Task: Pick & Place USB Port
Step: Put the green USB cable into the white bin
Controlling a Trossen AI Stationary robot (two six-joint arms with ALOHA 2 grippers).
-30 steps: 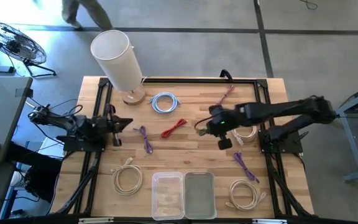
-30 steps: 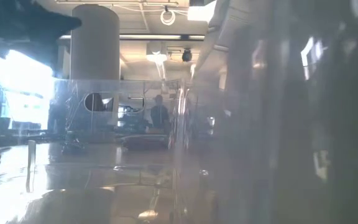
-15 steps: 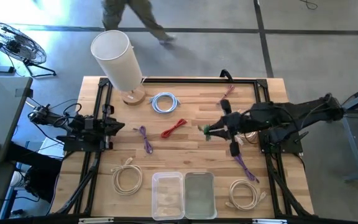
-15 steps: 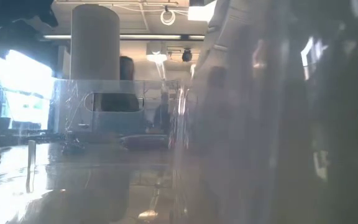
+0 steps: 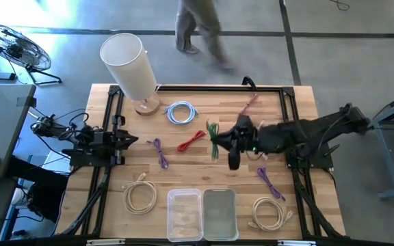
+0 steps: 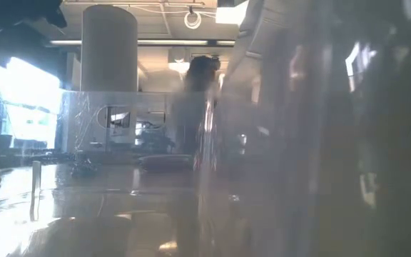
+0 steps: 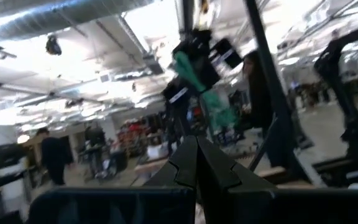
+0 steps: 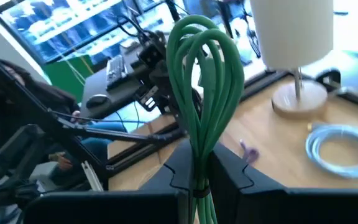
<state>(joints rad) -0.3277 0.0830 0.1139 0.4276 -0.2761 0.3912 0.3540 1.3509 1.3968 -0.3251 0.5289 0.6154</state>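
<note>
One green cable bundle [image 8: 205, 74] is held above the table's middle, clamped at its tied waist by the right gripper [image 5: 232, 142], jaws narrow around it. Loops stand free above the fingers. It is judged light, soft and floppy; the tied waist is the best hold. Two clear trays [image 5: 202, 214] lie at the near edge. The left gripper [image 5: 130, 139] is parked at the left side, jaws closed together, nothing held.

On the wooden desk [image 5: 204, 96], the tall white cylindrical lamp [image 5: 130, 67] stands at the far left corner. Two clear plastic bins [image 5: 202, 214] sit side by side at the near edge. The coiled pale-blue cable [image 5: 181, 112] lies just right of the lamp.
</note>
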